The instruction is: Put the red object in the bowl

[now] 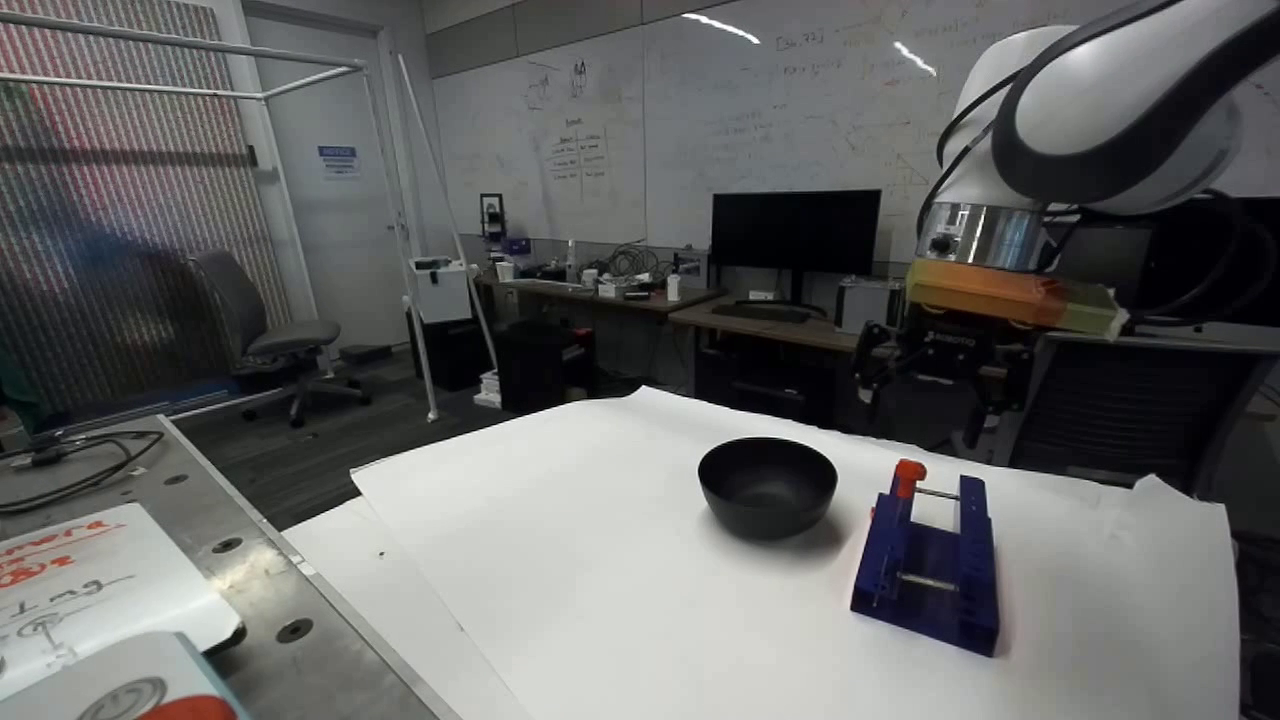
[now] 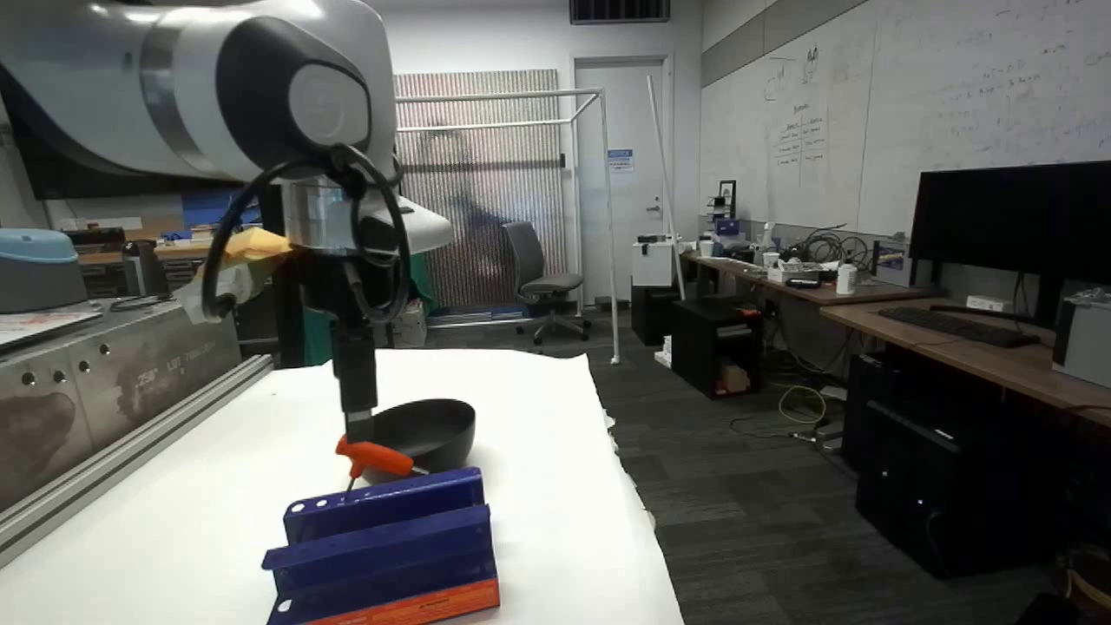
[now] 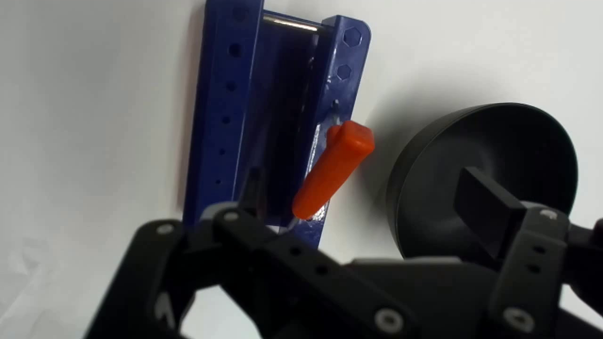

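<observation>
- Gripper [image 3: 360,183], black: fingers parted wide, released, raised above the red object [image 3: 332,169]. In an exterior view the fingers [image 2: 358,425] overlap, so their gap cannot be read there.
- Red object, orange-red handle with thin shaft: at the blue holder [image 1: 935,550], on the rail nearest the bowl [image 1: 768,495]. Shaft mostly hidden; its seating hard to make out.
- Bowl, black, round: upright on the white sheet [image 1: 580,560], in an exterior view left of the blue holder and apart from it; partly covered by a finger in the wrist view.
- Blue holder [image 2: 391,551]: near left corner cut off in an exterior view.
- White sheet: near side cut off in both exterior views.
- Arm [image 1: 1120,120]: likewise cut off.
</observation>
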### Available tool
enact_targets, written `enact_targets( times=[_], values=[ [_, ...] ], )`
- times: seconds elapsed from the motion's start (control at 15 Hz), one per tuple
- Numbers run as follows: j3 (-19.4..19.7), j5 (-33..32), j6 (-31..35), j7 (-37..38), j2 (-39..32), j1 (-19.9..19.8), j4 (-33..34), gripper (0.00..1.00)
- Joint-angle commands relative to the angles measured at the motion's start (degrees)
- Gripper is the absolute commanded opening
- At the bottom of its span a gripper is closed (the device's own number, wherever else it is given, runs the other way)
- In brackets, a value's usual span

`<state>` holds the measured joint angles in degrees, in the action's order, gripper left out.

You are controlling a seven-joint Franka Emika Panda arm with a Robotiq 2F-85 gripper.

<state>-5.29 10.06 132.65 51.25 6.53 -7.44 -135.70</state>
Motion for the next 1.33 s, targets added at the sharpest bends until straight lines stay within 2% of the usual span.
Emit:
enact_targets(
  times=[0.0,0.07,0.13,0.2,0.47,0.73,0.8,0.87,0.93,1.0,1.27],
  values=[
    [2.96,3.87,-6.19,1.53,-5.15,1.85,5.87,1.00],
    [3.45,5.06,-8.04,1.06,-6.04,2.03,6.83,0.75],
    [3.88,6.35,-9.82,0.46,-6.76,2.20,7.63,0.73],
    [4.19,7.16,-10.72,0.71,-7.32,2.36,8.14,0.66],
    [5.28,10.56,-15.47,-0.04,-8.63,2.57,10.17,0.34],
    [6.82,10.65,-16.28,-1.11,-8.75,1.85,9.77,0.05],
    [7.33,10.46,-16.76,-1.73,-8.96,1.64,9.81,0.21],
    [7.84,10.72,-16.98,-2.38,-8.99,1.46,9.67,0.47],
    [8.25,10.88,-17.08,-3.16,-9.01,1.40,9.54,0.48],
    [8.64,11.06,-17.33,-4.03,-9.21,1.36,9.56,0.55],
    [9.74,11.16,-17.23,-7.60,-11.02,1.42,9.78,0.86]
  ],
)
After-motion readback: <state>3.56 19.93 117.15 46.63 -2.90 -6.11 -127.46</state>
